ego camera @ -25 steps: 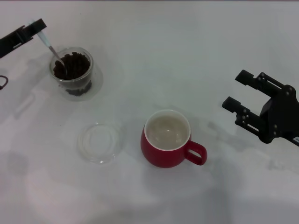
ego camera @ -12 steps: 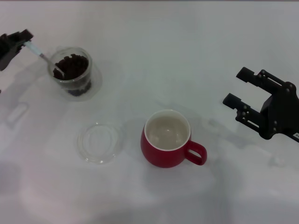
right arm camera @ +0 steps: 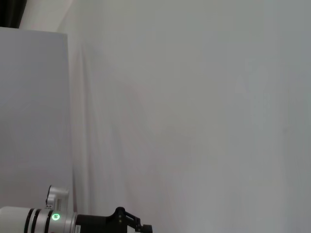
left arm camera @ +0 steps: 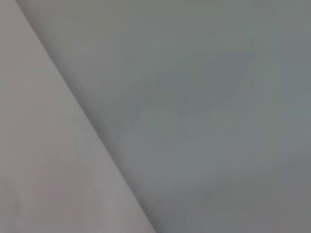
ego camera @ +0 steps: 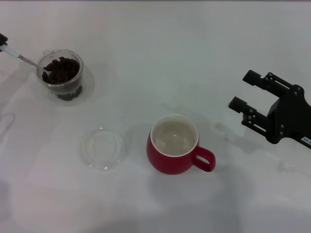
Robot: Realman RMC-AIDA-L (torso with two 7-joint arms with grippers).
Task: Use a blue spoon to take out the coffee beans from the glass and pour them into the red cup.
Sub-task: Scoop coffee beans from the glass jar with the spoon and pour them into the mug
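Jaws of the left gripper (ego camera: 2, 40) barely show at the head view's left edge, about 9 o'clock of the frame and high up, clamped on the far end of the blue spoon (ego camera: 19, 57)'s pale handle. From there the spoon's long axis slants toward 4 o'clock, handle outward and up, its metal bowl dipping over the rim into the glass (ego camera: 60, 75). Inside the glass sit the coffee beans (ego camera: 61, 69), heaped dark in its upper half, with a few more visible low through the clear wall. At 5 o'clock from the glass, well apart, a flat clear glass dish (ego camera: 104, 147) lies on the white tabletop (ego camera: 160, 53). Just beside the dish, at its 3 o'clock, stands the red cup (ego camera: 173, 144), cream inside, nothing visible in it, loop handle pointing toward 4 o'clock. Between glass and cup, the dish is the only thing near the straight line. Over at 3 o'clock of the view the right gripper (ego camera: 251, 97) hovers idle, jaws spread wide, holding nothing, well apart from the cup.
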